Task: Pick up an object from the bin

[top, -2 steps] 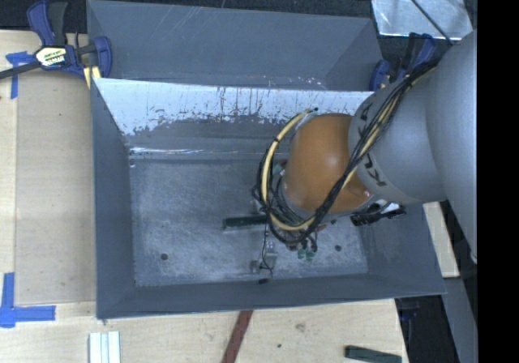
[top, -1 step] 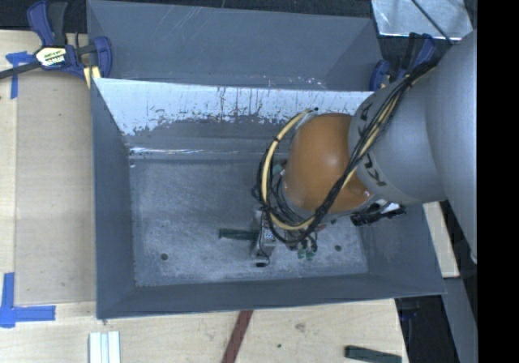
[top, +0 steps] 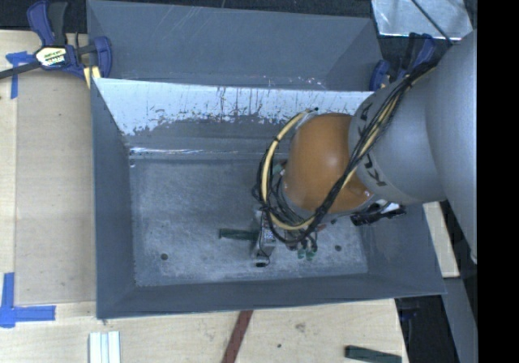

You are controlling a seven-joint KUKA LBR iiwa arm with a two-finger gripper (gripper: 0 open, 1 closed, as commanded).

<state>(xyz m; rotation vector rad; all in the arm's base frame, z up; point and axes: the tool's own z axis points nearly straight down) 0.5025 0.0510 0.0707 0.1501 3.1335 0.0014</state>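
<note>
**Arm working low in the bin**

You are looking into the bin [top: 113, 215], where the arm [top: 422, 134] is leaning in from the right. The gripper [top: 263, 246] is hanging low over the floor near the front wall. A thin dark stick [top: 233, 233] is lying just beside it, to the left. How the jaws are standing, you cannot tell. This is looking like the approach: next you are needing the stick gripped, then lifted.

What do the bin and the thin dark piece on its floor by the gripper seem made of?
Bin: sheet metal with a matte grey finish, going by its flat folded walls and the pale scuffs and scratch streaks on floor and back wall. Thin dark piece, beside the gripper: dull, blackish, stick-like; possibly plastic or dark metal, the look leaves it open.
</note>
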